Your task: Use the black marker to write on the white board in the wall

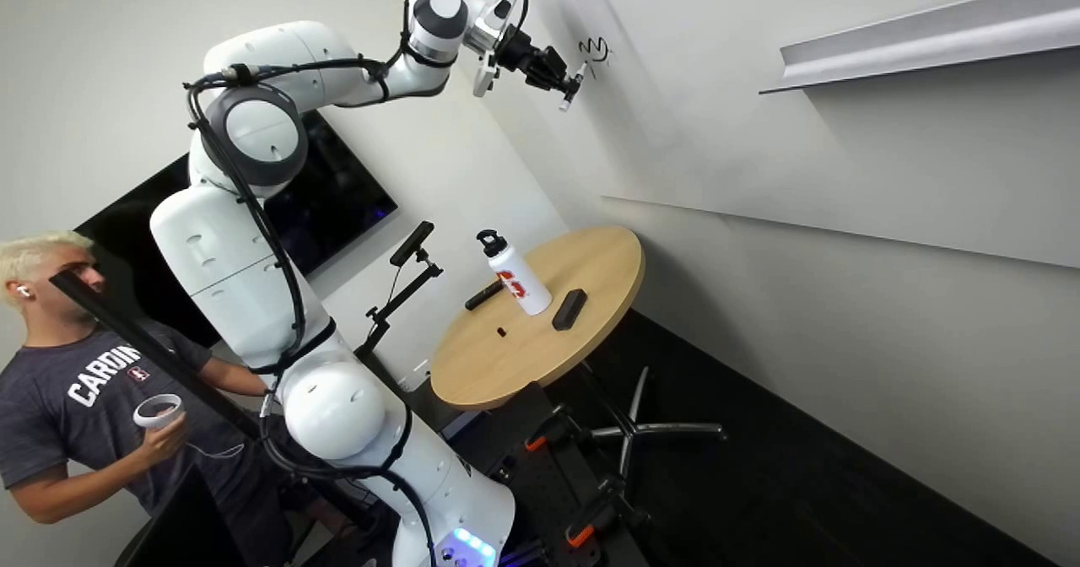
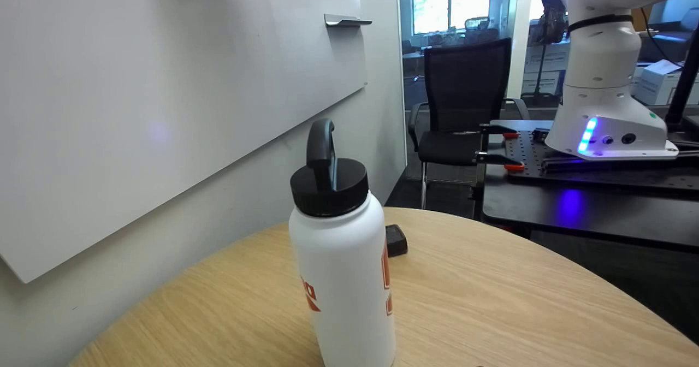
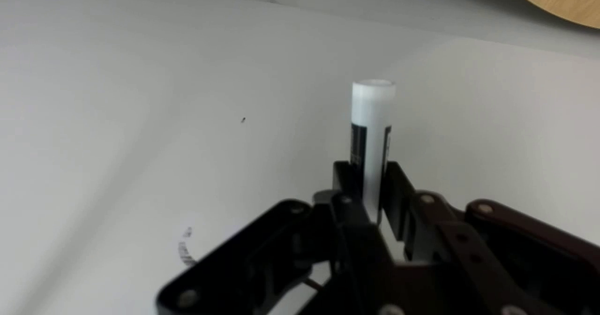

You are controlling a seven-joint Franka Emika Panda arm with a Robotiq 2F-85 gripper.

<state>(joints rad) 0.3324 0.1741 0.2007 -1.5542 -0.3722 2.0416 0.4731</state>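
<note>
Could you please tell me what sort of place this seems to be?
Most likely an office meeting room, though that is a reading of its furnishings: a large wall-mounted white board, a big, flat dark screen and a black office chair.

In the wrist view the end effector (image 3: 369, 169) hides one end of the marker (image 3: 372, 104) and part of the scribble (image 3: 187, 259); the marker's lettering is blurred. Whether the marker touches the white board (image 1: 717, 145) cannot be told. In an exterior view the bottle (image 2: 344, 268), cut off below, hides part of a black block (image 2: 396, 240).
</note>
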